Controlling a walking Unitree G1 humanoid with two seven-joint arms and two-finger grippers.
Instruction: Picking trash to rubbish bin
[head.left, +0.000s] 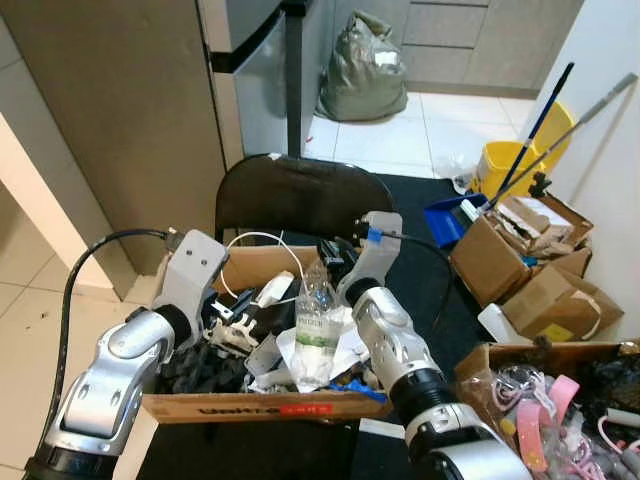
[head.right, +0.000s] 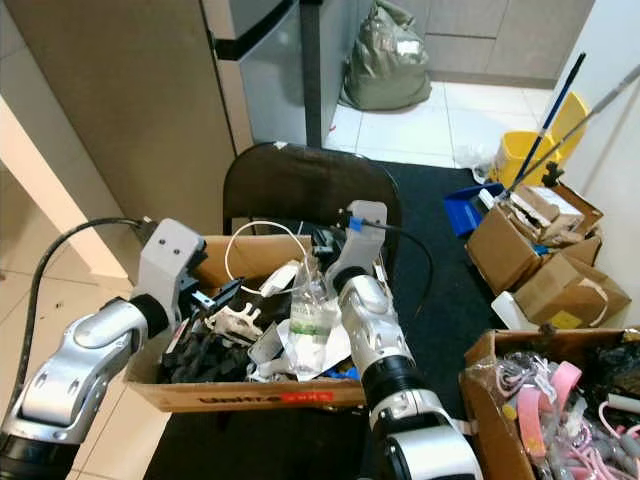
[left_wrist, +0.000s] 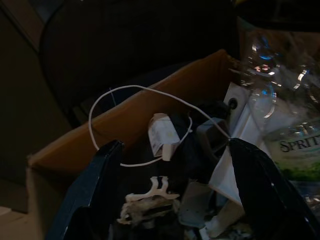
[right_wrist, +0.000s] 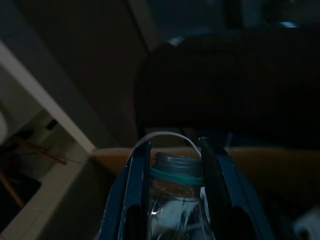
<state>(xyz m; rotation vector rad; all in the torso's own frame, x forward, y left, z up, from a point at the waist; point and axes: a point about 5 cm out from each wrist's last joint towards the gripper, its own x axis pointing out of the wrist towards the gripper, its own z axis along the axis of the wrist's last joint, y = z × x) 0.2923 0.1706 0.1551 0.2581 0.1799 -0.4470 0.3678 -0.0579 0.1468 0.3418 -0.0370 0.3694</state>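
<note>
Right wrist view: my right tool pinches one clear plastic Sprite bottle by its green-ringed neck, upright mid-box in the brown cardboard box. My left tool gapes empty.

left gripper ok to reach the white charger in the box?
Probably yes: the left gripper is open over the box, the white charger ahead between its fingers, only its loose cable nearby.

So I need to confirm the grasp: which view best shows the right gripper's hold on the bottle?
The right wrist view: the right gripper clamps the bottle at its neck. Both eye views show the bottle upright in the cardboard box; the left wrist view shows its label.
</note>
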